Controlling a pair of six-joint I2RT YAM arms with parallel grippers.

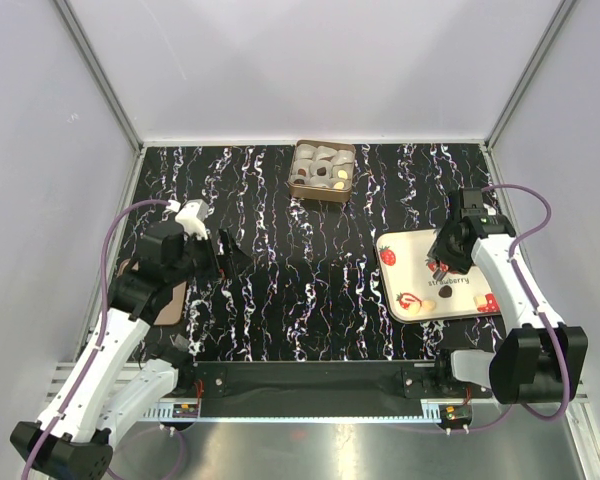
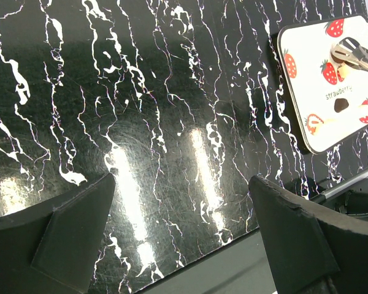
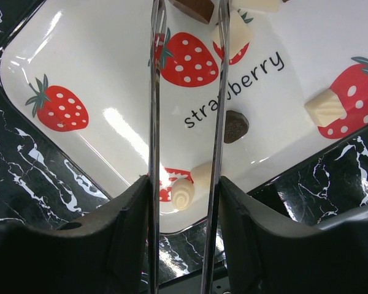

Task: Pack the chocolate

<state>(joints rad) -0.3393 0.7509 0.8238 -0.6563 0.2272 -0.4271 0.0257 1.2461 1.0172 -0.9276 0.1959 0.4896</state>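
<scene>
The tongs [image 3: 154, 122] are pinched by the right gripper [image 3: 185, 199] over the chocolate [image 3: 235, 125] near the middle of the tray [image 3: 98, 37]; the left gripper [image 2: 181, 190] is spread; a piece squeezed off-centre could be flicked away.

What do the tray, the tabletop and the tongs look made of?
The tray: glossy white, probably melamine or glazed ceramic; it shows sharp highlights and printed strawberries.
The tabletop: a black marble-pattern sheet, likely vinyl or laminate; it shows mirror-like glare streaks.
The tongs: thin polished metal, seemingly steel; the blades reflect the tray.
</scene>
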